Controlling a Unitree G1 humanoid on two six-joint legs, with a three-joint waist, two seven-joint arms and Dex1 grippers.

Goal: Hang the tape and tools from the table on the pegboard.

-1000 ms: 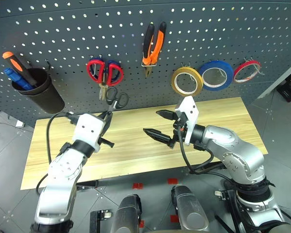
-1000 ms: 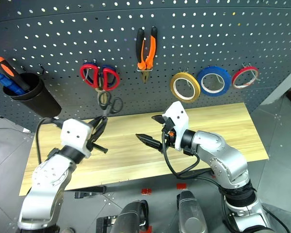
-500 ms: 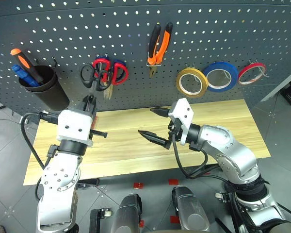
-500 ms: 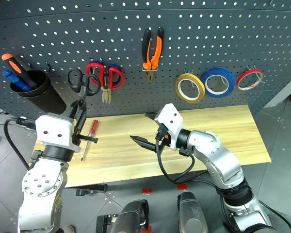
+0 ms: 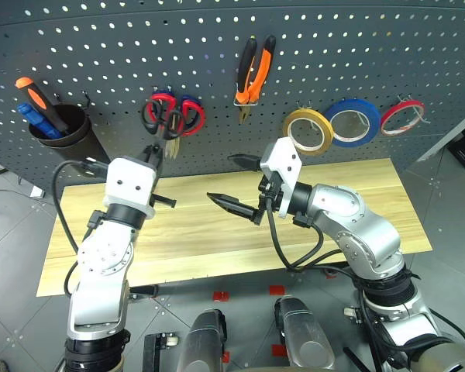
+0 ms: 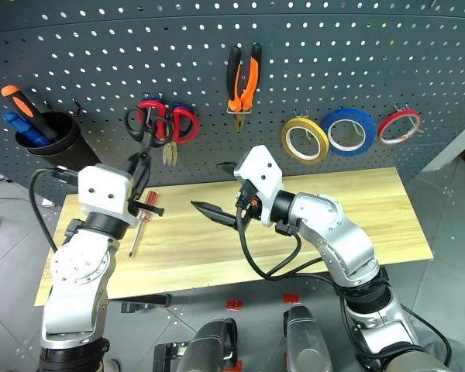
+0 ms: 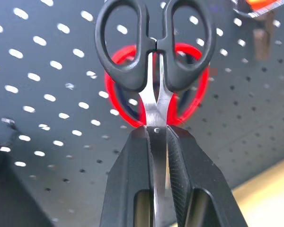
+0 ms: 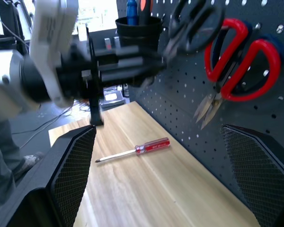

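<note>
Now your left end effector [image 7: 156, 142] clamps the black scissors [image 7: 154, 52] against the red scissors [image 6: 169, 124]; your right end effector [image 6: 217, 190] gapes apart.

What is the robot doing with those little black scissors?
The robot is tidying tools onto the pegboard. Its left gripper is shut on the black scissors, holding them up by the blades right in front of the red scissors hanging there. Its right gripper is open and empty above the table. The pliers and yellowish tape already hang up. A red screwdriver lies on the table.
</note>
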